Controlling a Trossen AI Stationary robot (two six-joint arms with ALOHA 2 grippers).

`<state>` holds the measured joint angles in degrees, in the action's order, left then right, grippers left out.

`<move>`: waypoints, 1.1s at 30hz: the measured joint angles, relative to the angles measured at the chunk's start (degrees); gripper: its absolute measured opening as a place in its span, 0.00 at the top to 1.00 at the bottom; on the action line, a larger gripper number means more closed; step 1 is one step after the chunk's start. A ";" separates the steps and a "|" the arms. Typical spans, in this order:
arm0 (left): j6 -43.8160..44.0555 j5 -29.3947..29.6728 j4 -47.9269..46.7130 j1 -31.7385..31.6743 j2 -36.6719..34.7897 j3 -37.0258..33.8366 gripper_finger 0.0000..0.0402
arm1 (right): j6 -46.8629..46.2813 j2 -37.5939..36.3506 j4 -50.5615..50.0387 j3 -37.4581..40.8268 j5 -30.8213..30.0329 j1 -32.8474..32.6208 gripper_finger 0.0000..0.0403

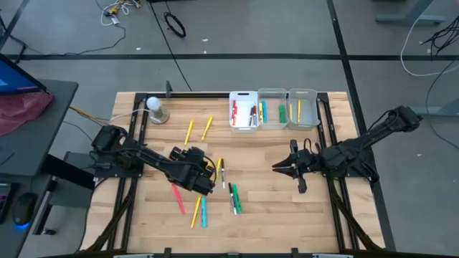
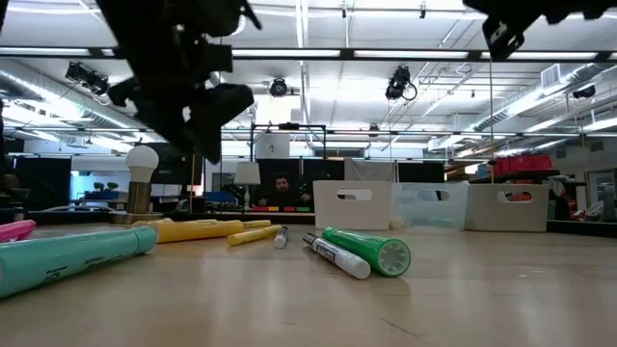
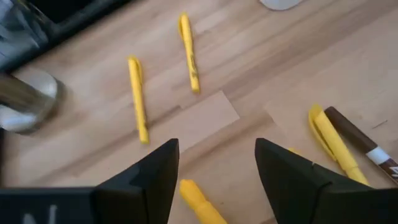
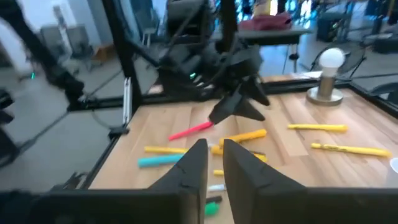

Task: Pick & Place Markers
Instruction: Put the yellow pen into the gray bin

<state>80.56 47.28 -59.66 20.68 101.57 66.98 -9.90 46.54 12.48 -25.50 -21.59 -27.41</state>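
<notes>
Left gripper [image 1: 208,174]: hanging over the loose markers [image 1: 204,193] mid-table, fingers spread wide with nothing between them, seemingly lining up on a yellow marker [image 3: 200,202] just beneath. More markers are lying scattered nearby; a few are already lying in the bins [image 1: 244,125] at the far edge. Right gripper [image 1: 276,168]: hovering over bare wood, fingers nearly pressed together, pinching nothing, probably waiting.
</notes>
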 joint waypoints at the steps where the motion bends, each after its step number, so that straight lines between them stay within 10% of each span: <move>1: 0.44 -0.18 2.37 0.23 -0.90 -1.87 0.45 | 0.30 0.02 -2.75 -1.62 0.00 -0.68 0.89; 12: 1.26 -0.65 25.32 4.92 -7.66 -15.78 0.45 | 1.81 0.12 -19.25 -14.23 -0.46 -10.02 0.99; 28: -5.15 4.75 38.48 5.28 -5.80 -16.79 0.45 | 9.95 14.52 -21.71 -20.53 -21.16 -18.03 0.99; 33: -6.56 5.50 42.85 3.19 -5.80 -16.79 0.45 | 10.94 18.08 -21.92 -18.55 -19.26 -15.41 0.98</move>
<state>74.00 52.77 -16.81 23.86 95.77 50.19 1.04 64.62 -9.45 -44.04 -40.85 -42.81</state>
